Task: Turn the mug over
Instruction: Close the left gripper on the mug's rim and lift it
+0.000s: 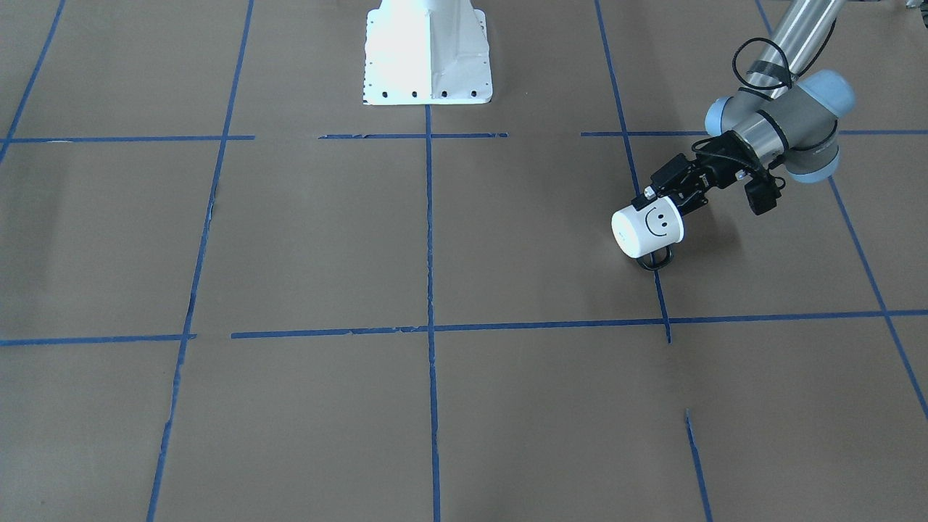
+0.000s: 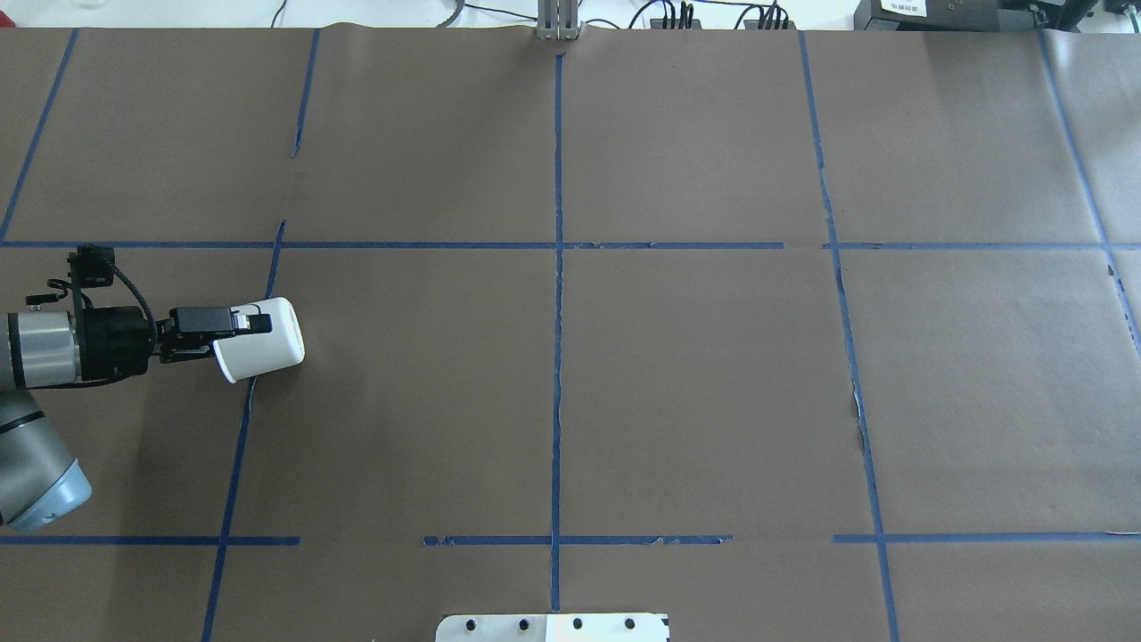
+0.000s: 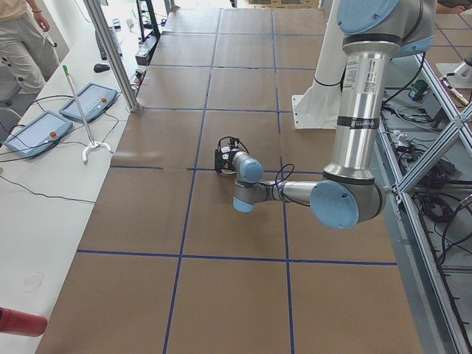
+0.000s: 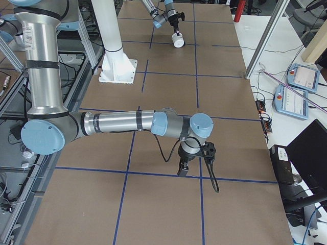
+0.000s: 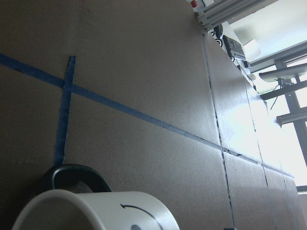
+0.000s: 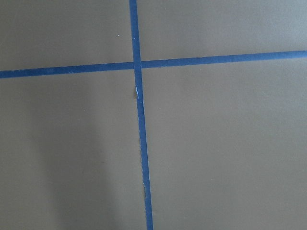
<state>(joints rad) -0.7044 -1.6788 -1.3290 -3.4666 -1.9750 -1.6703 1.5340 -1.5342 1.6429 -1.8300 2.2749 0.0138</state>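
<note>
**Flip in progress.** Left gripper (image 1: 668, 203) is closing on the rim of the mug (image 1: 647, 230), which is tilted on its side on the table's (image 1: 507, 246) robot-left part, handle (image 1: 656, 261) lowest, at or just above the surface. Right gripper (image 4: 182, 171): opening cannot be told. Risk: the narrow rim pinch may slip during rotation, or the handle may snag, dropping the mug.

No words or numbers are coming through legibly. The mug (image 1: 647, 230) is showing a black smiley face (the only clear sign); a white label (image 2: 903, 7) on a box (image 2: 961, 14) is appearing too small to read.
</note>
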